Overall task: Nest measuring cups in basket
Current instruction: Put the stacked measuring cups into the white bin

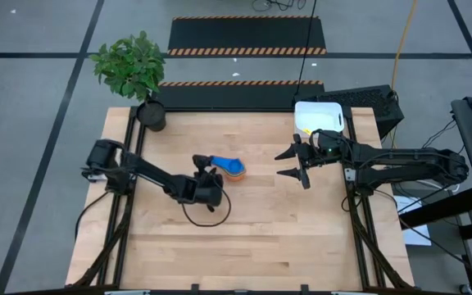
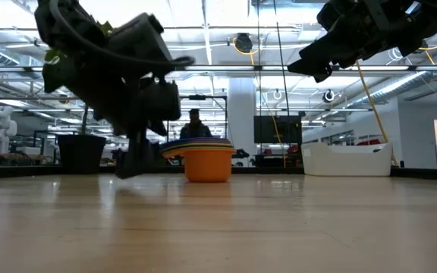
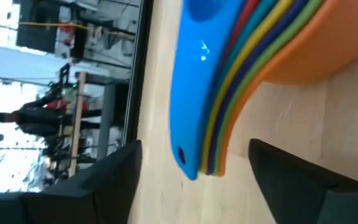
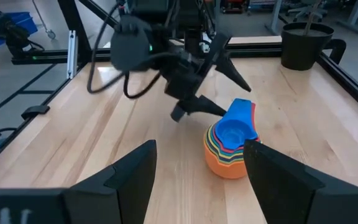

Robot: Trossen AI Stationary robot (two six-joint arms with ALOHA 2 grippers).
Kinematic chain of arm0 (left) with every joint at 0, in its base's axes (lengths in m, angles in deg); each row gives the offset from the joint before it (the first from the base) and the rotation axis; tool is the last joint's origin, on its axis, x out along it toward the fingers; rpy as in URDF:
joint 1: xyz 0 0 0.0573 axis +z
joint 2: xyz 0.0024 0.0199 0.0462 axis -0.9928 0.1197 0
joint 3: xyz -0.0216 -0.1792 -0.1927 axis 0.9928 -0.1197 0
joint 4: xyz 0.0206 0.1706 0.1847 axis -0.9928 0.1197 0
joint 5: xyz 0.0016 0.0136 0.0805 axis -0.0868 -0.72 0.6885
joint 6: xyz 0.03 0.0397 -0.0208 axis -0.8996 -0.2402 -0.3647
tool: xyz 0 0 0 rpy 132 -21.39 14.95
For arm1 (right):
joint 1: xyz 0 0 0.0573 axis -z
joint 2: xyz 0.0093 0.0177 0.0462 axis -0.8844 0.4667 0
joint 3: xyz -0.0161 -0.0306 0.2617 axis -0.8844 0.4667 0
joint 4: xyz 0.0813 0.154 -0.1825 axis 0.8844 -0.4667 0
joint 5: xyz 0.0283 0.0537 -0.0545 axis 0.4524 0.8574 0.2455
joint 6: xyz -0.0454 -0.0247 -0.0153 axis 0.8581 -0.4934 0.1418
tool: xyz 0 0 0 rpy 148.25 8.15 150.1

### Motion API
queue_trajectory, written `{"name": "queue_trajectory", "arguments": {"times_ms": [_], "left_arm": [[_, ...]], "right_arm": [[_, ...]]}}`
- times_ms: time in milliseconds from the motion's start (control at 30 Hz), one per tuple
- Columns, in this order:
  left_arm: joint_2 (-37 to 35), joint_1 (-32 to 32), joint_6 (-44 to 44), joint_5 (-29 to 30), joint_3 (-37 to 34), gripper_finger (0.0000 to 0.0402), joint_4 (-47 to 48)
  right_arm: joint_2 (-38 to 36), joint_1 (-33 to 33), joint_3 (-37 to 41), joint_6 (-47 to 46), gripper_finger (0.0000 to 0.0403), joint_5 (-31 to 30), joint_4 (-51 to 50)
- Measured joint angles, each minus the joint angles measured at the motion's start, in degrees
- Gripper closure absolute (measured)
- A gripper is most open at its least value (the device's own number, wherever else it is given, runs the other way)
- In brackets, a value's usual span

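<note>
From above, a potted plant (image 1: pixel 134 70) stands at the table's (image 1: pixel 244 238) far left corner and the white basket (image 1: pixel 318 116) at its far right edge. The nested measuring cups (image 1: pixel 229 167) sit mid-table, outside the basket. The left gripper (image 1: pixel 206 178) is just beside their handles; the right gripper (image 1: pixel 296 161) hovers near the basket, fingers spread, empty.

At table height, the cups' orange bottom (image 2: pixel 207 163) rests on the wood, basket (image 2: pixel 347 159) well apart, a person (image 2: pixel 195 124) behind.

In the left wrist view, open fingers (image 3: pixel 303 180) flank the stacked handles (image 3: pixel 213 106), touching neither.

The right wrist view shows the stack (image 4: pixel 230 144) standing free between its own parted fingers (image 4: pixel 132 174).
</note>
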Motion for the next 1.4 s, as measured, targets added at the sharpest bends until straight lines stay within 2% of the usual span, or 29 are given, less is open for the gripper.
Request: {"name": "queue_trajectory", "arguments": {"times_ms": [267,633,867,1133,1333,1400], "left_arm": [[3.2,1.5,3.1,6.3,0.1,0.0032,-1.4],[3.1,6.3,5.9,3.0,0.1,0.0033,-1.6],[3.1,7.9,6.4,-1.8,0.1,0.0096,-4.3],[3.2,7.9,5.9,-2.6,0.0,0.0215,-7.2],[3.2,7.7,5.9,-3.6,0.0,0.0321,-7.5],[3.2,7.6,5.9,-3.6,0.0,0.0323,-7.5]], "right_arm": [[0.0,0.0,0.0,0.3,0.0167,0.0,0.0],[0.0,0.0,0.0,0.4,0.0167,0.0,0.0],[0.0,0.0,0.0,0.4,0.0167,0.0,0.0],[0.0,0.0,0.0,0.4,0.0167,0.0,0.0],[0.0,0.0,0.0,0.4,0.0167,-0.1,0.0],[0.0,0.0,0.0,0.4,0.0167,-0.1,0.0]]}}
